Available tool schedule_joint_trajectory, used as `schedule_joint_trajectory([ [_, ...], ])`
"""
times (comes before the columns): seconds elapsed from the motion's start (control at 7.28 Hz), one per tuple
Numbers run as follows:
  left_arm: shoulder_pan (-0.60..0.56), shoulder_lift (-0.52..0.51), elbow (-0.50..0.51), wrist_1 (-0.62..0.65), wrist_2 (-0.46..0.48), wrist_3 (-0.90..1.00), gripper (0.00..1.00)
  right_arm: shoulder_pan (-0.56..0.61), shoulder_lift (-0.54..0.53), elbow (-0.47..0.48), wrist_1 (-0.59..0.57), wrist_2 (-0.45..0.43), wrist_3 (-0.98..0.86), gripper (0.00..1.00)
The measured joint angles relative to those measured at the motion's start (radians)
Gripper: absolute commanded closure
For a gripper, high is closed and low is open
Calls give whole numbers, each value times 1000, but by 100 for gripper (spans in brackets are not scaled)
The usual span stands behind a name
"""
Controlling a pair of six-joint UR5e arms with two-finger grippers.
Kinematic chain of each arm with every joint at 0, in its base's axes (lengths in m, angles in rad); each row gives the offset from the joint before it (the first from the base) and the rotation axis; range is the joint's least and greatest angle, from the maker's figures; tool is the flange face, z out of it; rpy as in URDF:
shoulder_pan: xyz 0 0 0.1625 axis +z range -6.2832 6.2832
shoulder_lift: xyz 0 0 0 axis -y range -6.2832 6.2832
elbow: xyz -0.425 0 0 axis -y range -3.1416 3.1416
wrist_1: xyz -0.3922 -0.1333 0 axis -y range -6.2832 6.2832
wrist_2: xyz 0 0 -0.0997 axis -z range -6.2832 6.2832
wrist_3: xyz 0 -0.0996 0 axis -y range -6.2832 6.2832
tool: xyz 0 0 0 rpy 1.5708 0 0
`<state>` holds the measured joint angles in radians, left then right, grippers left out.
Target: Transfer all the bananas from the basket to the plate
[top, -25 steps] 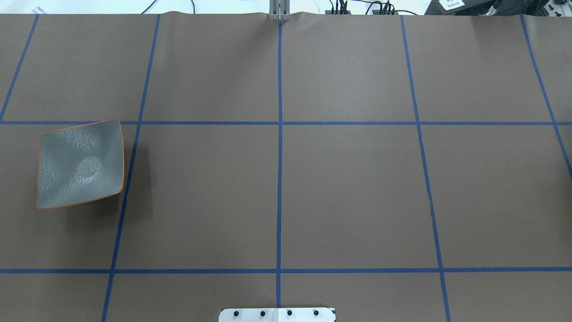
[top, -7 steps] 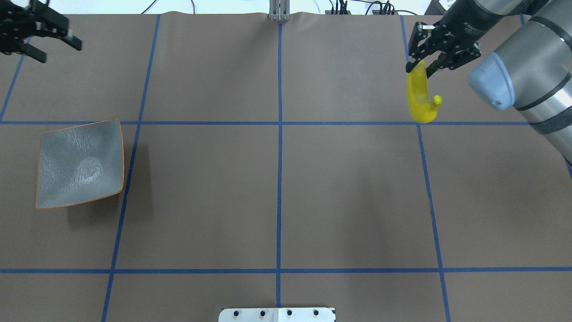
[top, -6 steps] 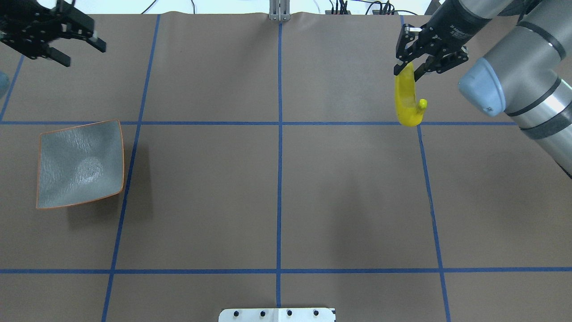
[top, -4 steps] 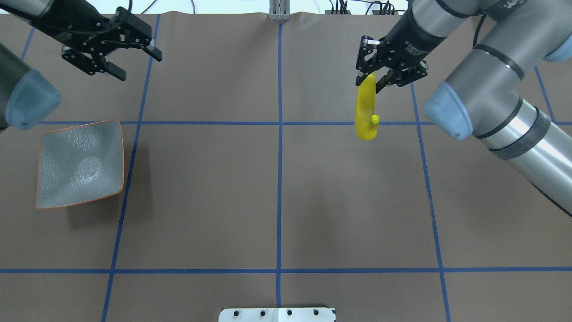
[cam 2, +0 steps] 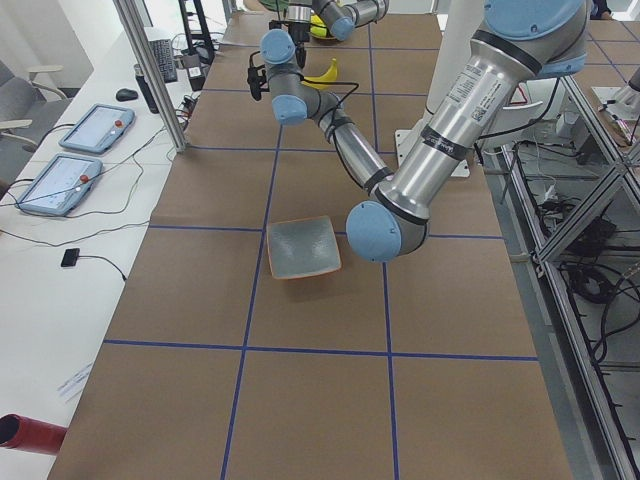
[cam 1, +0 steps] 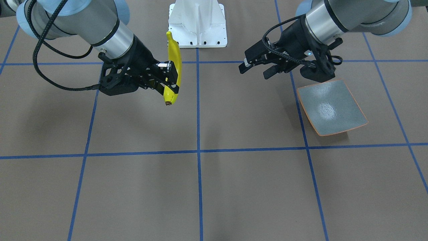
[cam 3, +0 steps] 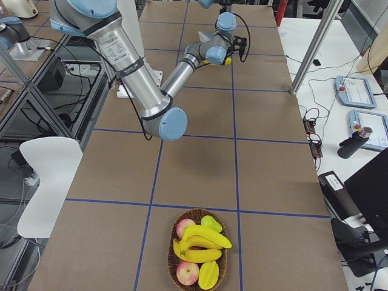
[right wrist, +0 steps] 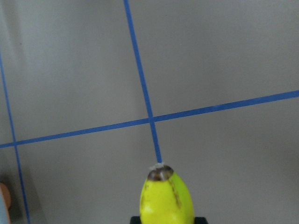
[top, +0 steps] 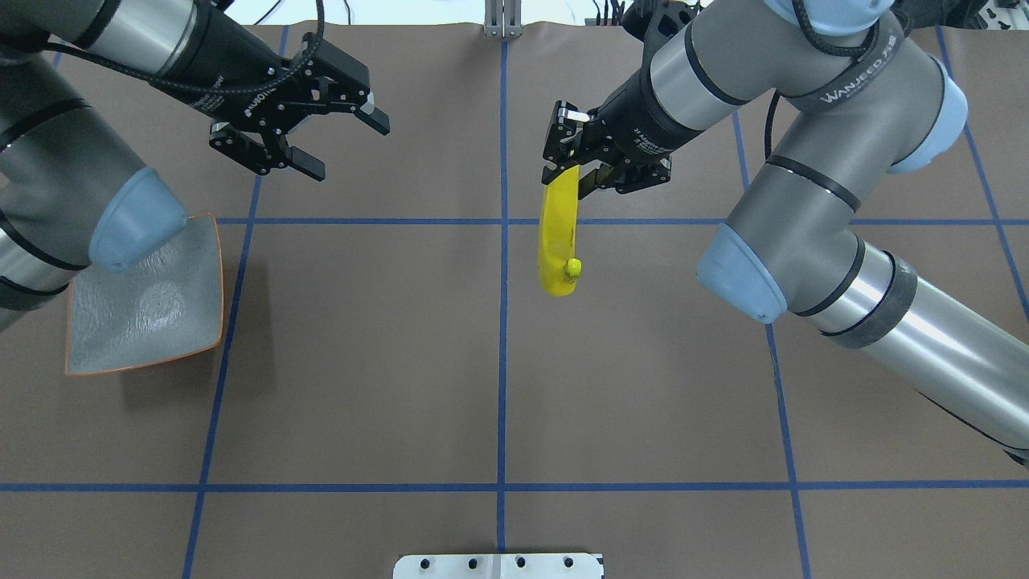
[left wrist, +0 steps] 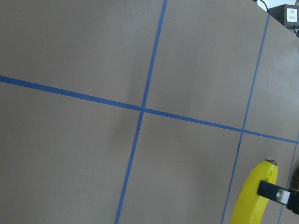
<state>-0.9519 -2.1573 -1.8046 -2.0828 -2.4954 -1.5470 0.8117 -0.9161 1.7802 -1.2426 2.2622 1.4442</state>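
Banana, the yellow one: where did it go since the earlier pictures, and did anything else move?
The right claw, shut on the curved yellow banana, carried it from the right end of the brown table toward the middle. The left claw, open and empty, came in from the far left toward the middle too. The squarish grey-blue plate with an orange rim stayed put.

Two tools [top: 350, 149] [top: 572, 170], one plate [top: 145, 322], one basket [cam 3: 171, 262], several bananas [top: 557, 241].

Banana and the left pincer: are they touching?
Apart. The overhead view shows bare table between the open left pincer and the banana, which hangs from the shut right pincer across the centre line.
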Motion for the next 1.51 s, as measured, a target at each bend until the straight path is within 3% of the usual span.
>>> schedule_joint_trajectory([
  [0.69, 96, -12, -7, -246, 41, -106, 0, -18, -6, -4, 262, -1, 124, 100],
  [1.1, 173, -36, -11, -285, 144, -131, 0, -21, -7, -4, 360, -1, 187, 100],
  [1.51, 197, -45, -10, -287, 163, -139, 0, -21, -8, 0, 408, -2, 206, 100],
])
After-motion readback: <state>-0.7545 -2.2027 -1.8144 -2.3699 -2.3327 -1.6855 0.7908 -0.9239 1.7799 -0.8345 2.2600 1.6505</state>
